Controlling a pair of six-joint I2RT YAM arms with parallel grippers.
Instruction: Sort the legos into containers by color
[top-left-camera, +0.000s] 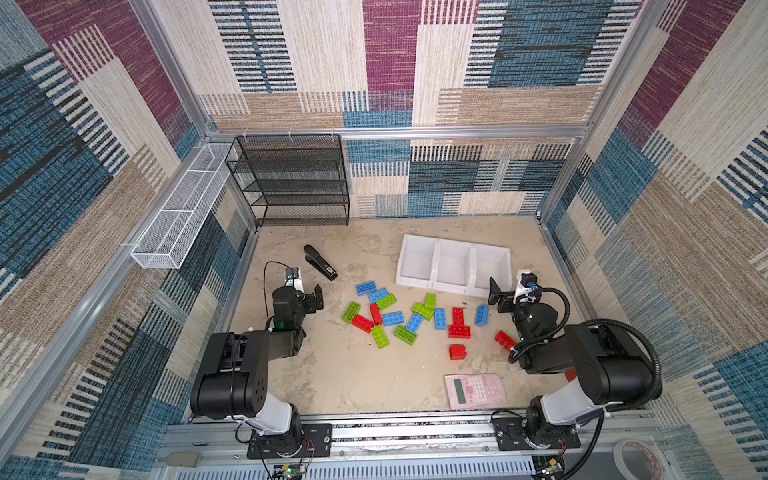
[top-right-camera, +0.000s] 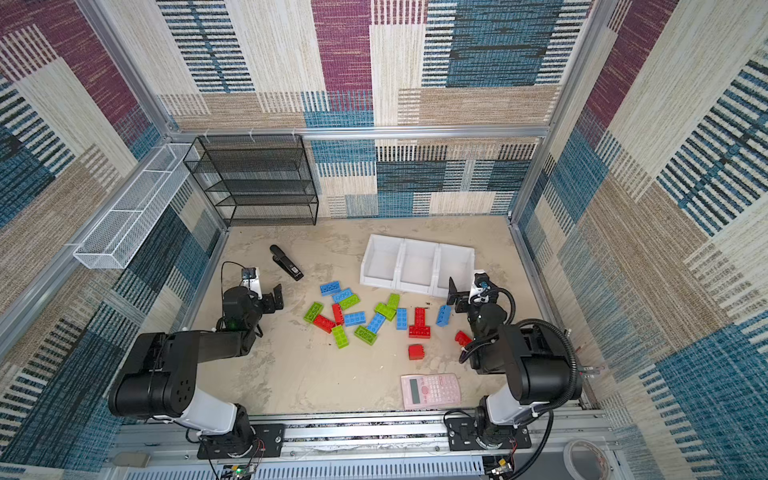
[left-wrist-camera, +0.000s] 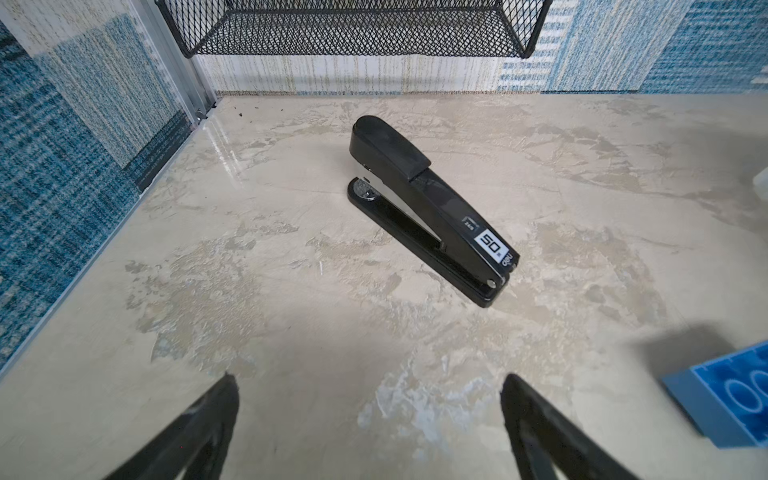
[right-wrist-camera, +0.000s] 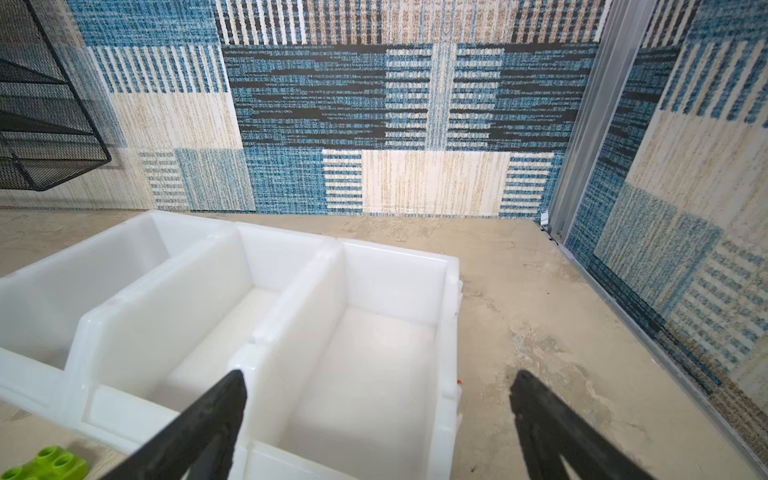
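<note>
Nearest the base rail, a pink calculator lies on the tabletop; it has no part in the sort. Beyond it the legos lie in one loose patch at mid-tabletop, with blue, green and red mixed and several touching or overlapping. None is in a bin, so sorting appears not yet begun.

The left pincer and right pincer flank this patch, each with jaws wide apart and nothing between them. This posture suits a start, as each arm can reach the bricks on its own side.

The right pincer hovers at the near end of the containers, three white bins set side by side, presumably one per colour. Both top views show them empty.

Ahead of the left pincer lies a black stapler. Behind it a black mesh rack stands at the back wall, and a white wire basket hangs on the side wall.

Hidden or cut off:
- One red brick is partly covered by the right arm in both top views.
- A blue brick and a green brick are clipped by the wrist frames.
- Whether the overlapping bricks are interlocked cannot be told.
</note>
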